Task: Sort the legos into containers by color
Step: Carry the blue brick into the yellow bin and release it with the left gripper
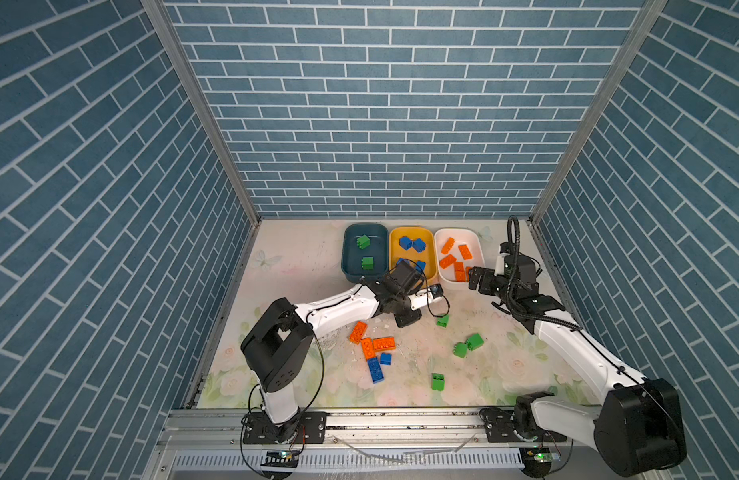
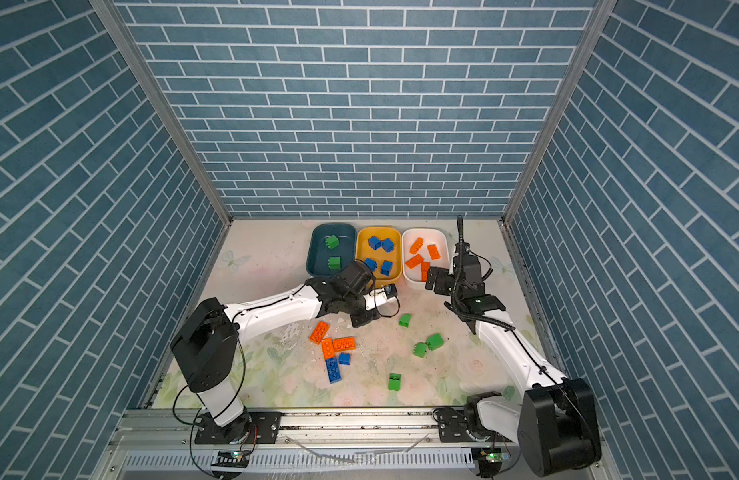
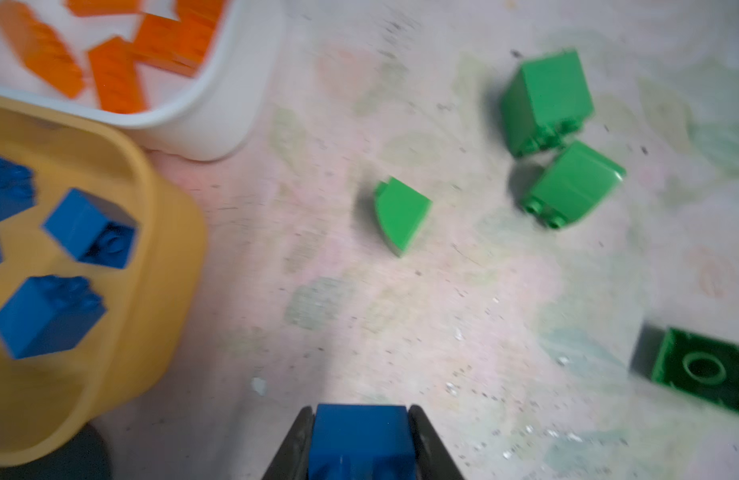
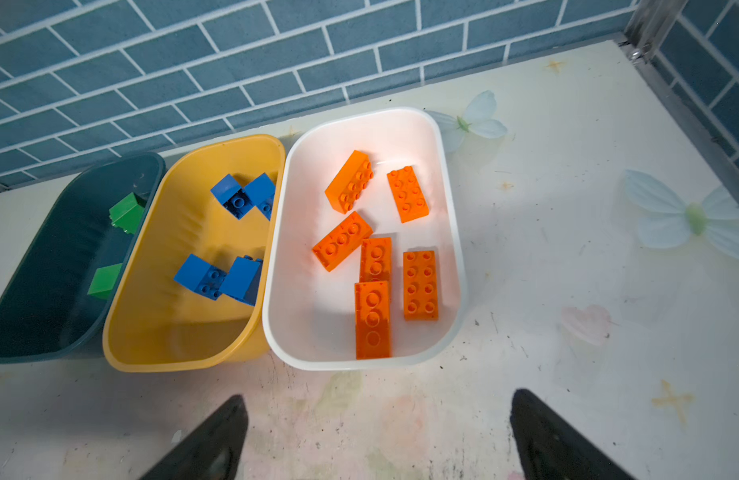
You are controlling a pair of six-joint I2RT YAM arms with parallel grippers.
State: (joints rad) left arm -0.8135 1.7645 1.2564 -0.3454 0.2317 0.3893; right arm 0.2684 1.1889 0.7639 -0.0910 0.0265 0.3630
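ahead of my left pincer [image 3: 361, 411], which grips a blue brick [image 3: 361, 449], the table [image 3: 359, 324] lies bare and passable. close at one side of it the yellow tub [image 3: 168, 257] stands as a wall, the white tub [image 3: 226, 124] just past it. farther ahead a green wedge [image 3: 401, 214] sits alone. beyond it a green brick [image 3: 546, 91] and a second green brick [image 3: 575, 187] crowd together, and a third green brick [image 3: 704, 365] lies apart, with open lanes between. my right pincer [image 4: 376, 415] has bare table up to the white tub's near wall. my two pincers are near each other.
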